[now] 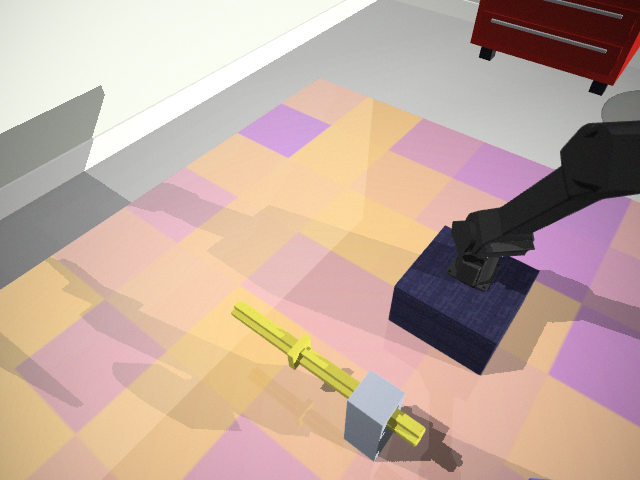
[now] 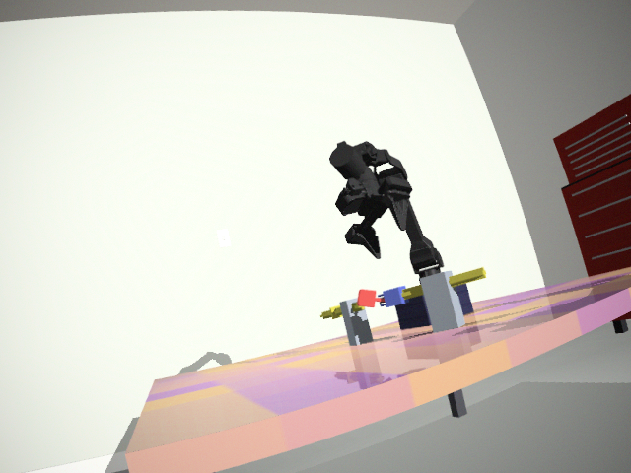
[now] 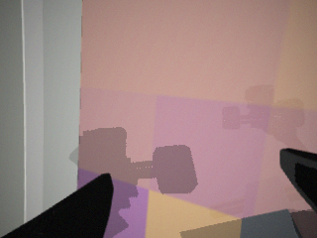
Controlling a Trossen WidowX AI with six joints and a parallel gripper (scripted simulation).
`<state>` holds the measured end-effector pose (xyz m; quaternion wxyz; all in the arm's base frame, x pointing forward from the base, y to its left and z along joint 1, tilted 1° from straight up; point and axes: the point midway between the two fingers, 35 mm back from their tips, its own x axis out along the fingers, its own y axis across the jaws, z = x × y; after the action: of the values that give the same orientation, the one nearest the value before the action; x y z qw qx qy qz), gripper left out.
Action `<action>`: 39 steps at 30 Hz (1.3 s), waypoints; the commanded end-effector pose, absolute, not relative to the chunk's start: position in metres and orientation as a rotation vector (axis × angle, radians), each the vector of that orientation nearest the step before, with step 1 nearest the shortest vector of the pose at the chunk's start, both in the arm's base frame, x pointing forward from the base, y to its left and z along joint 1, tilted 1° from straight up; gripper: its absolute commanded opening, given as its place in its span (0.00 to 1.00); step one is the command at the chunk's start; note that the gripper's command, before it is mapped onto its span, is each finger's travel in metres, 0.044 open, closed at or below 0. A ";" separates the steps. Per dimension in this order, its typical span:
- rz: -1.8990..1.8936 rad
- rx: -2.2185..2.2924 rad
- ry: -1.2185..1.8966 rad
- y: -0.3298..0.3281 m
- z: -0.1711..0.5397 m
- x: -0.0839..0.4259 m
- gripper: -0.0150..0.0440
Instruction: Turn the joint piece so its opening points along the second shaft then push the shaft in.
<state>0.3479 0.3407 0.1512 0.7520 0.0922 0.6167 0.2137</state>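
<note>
A second yellow shaft [image 1: 325, 369] with a collar passes through a grey block [image 1: 359, 423] [image 2: 356, 325] and sticks out on both sides. In the exterior view, the first yellow shaft [image 2: 467, 276] passes through a taller grey block [image 2: 442, 303]. It carries a blue piece [image 2: 393, 296] on its end, with the red square joint piece [image 2: 367, 298] hinged beyond that, near the second shaft's end. I cannot tell where the opening points. My gripper [image 2: 391, 242] [image 3: 193, 169] is open and empty, above the joint piece and touching nothing. It is out of view in the top view.
My arm [image 1: 532, 204] [image 2: 417, 226] stands on a dark blue base box [image 1: 439, 310] [image 2: 413, 312] beside the shafts. Part of a grey-blue surface [image 3: 267, 225] shows low in the wrist view. A red drawer cabinet [image 1: 547, 46] [image 2: 601, 224] stands beyond the table.
</note>
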 end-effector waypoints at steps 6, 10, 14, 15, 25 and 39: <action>0.186 0.110 1.426 0.221 0.149 0.389 1.00; 0.066 0.071 1.485 0.162 0.151 0.395 1.00; -0.023 0.042 1.542 0.115 0.155 0.393 1.00; -0.028 0.041 1.544 0.113 0.156 0.393 1.00; -0.109 0.095 1.500 0.114 0.151 0.393 1.00; -0.300 0.252 1.366 0.116 0.139 0.390 1.00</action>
<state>0.3907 0.1164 0.1405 0.7531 0.1027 0.6384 -0.1215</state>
